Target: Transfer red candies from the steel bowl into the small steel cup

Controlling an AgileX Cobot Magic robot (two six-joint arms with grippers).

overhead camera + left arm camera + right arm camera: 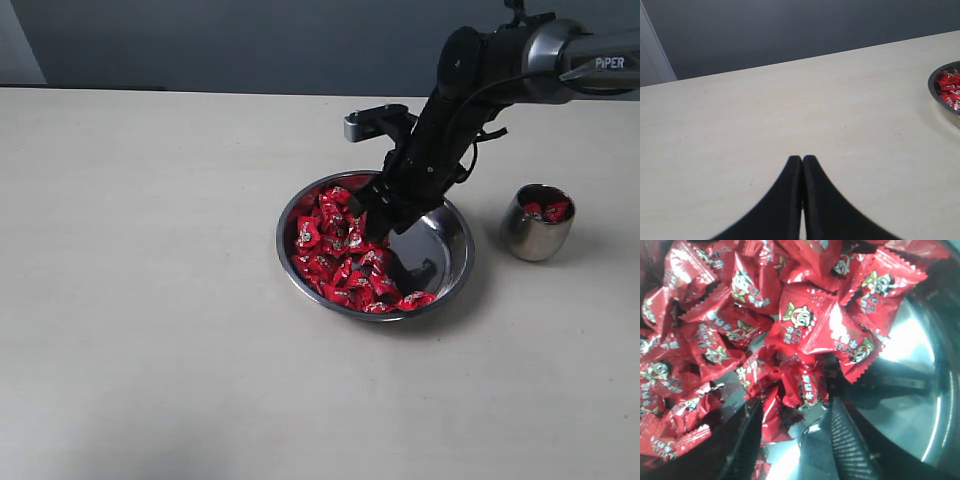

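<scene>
pale cream table under a dark grey-blue wall fills the scene. the ribbed black fingers of the right gripper stand spread apart, dipped into the steel bowl, with their tips at the edge of the heap of red candies. one or two crinkled wrappers lie in the gap between the fingers, but neither finger is seen pressing on them and nothing is pinched. past the fingers, the bare shiny floor of the bowl shows on the side away from the heap, and the candies are piled against the other half of the bowl. the right arm slants down into the bowl from above its far rim. the small steel cup stands upright on the table just beside the bowl, apart from it, on the bare-floored side, and a few red wrappers show inside its mouth. on the other side of the bowl, well away from it, the left gripper has its two dark fingers pressed together tip to tip over bare table, holding nothing; only a slice of the bowl's rim and candies shows at the edge of the left wrist view.
</scene>
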